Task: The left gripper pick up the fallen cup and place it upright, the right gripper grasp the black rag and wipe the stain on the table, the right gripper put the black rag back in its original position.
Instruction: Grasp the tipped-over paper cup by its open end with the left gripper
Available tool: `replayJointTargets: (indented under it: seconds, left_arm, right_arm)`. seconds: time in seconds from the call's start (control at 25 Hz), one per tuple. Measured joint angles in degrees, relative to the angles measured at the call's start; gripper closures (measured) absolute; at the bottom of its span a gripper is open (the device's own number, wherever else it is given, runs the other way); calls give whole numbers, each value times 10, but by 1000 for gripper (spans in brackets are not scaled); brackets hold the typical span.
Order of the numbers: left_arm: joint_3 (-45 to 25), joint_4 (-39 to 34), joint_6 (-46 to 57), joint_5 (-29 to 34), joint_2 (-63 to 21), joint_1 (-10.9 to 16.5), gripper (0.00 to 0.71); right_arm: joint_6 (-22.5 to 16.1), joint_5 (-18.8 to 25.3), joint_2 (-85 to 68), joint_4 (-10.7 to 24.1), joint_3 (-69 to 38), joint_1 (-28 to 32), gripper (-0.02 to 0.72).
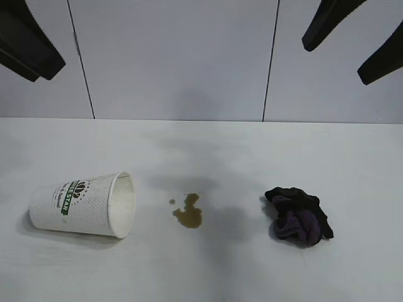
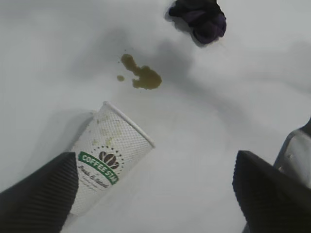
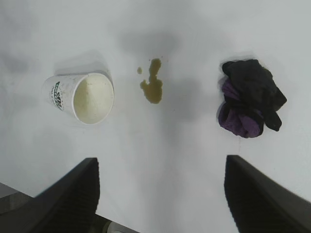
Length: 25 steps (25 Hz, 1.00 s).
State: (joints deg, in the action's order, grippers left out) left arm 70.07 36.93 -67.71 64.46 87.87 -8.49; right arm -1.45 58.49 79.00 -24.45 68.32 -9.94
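Three items lie untouched on the tabletop (image 1: 352,157): fallen cup (image 1: 85,204), stain (image 1: 187,212), black rag (image 1: 299,215). Step one is in hand; my left tool (image 2: 155,191) hovers above the cup, spread wide and empty, and must descend to straddle it. My right tool (image 3: 160,194) waits, partly open, empty.

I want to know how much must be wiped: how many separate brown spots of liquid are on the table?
2. The main stain lies between the fallen cup and the black rag; a tiny droplet sits beside it, toward the cup.
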Motion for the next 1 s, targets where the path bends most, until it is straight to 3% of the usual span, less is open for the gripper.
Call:
replayJointTargets:
  seconds: [0.12,0.24,0.36,0.48,0.76,1.0]
  left_arm:
    - [0,-80,-44,-21,0,-52,86]
    - [0,-178,-48,-54,0,-123,86]
    - [0,-263,-24,-79,6,-193,86]
    - [0,-333,35,-88,31,-237,86]
    - [0,-466,125,-97,113,-297,78]
    - [0,-491,129,-120,149,-310,77]
  right_arm:
    - [0,0,0,0,0,0,209]
    - [0,0,0,0,0,0,209]
    - [0,0,0,0,0,0,209]
    - [0,0,0,0,0,0,209]
    - [0,2,0,0,0,0,209]
    - [0,2,0,0,0,0,209]
